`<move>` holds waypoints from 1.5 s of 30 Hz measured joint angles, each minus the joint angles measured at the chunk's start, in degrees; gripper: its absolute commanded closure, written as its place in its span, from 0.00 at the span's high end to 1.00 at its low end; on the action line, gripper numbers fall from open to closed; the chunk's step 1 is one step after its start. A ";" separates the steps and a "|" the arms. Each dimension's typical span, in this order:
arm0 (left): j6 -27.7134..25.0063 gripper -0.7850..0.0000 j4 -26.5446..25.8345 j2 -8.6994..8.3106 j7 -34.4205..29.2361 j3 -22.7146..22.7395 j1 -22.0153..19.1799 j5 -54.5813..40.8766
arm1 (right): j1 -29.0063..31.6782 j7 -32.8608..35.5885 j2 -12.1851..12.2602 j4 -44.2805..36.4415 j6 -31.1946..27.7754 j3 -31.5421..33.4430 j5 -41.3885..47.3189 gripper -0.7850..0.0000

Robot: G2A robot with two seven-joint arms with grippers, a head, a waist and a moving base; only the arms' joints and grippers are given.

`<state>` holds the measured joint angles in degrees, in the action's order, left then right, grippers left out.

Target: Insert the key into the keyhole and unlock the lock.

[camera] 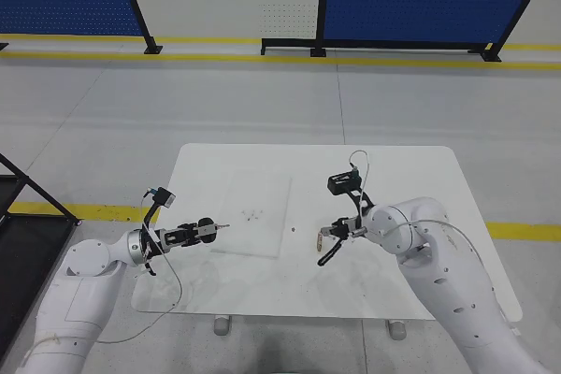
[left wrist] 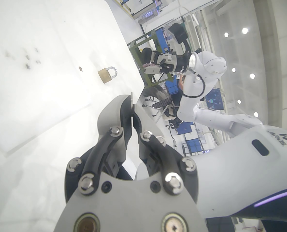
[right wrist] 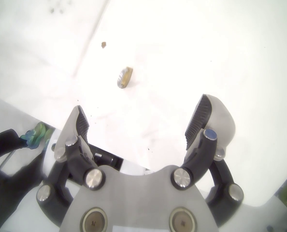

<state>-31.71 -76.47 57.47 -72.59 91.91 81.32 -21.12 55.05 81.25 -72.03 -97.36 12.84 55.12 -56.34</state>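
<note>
Top view shows the left end effector (camera: 212,226) left of centre, clamped shut on the key (camera: 222,226), whose tip reaches the edge of a white mat (camera: 262,201). Right of centre, the right end effector (camera: 325,244) hangs with fingers spread wide, close beside the lock (camera: 317,241), which lies on the surface (camera: 402,187).

L claw (left wrist: 132,103) closed, R claw (right wrist: 142,103) wide.

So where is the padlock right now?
In the top view the padlock lies on the table, right of the white mat, just ahead of the open right pincer.
</note>
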 measured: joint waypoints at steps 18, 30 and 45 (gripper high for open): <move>0.00 0.00 0.00 0.00 0.00 0.00 0.00 0.00 | -6.21 -6.29 -4.05 15.06 3.61 -9.54 3.03 1.00; 0.00 0.00 0.00 0.00 0.00 0.00 0.00 0.00 | -6.20 -6.31 -4.05 15.07 3.62 -9.48 3.16 1.00; 0.00 0.00 0.00 0.00 0.00 0.00 0.00 0.00 | -6.20 -6.31 -4.05 15.07 3.62 -9.48 3.16 1.00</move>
<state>-31.71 -76.47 57.47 -72.59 91.91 81.32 -21.12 48.84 74.94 -76.09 -82.29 16.46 45.63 -53.17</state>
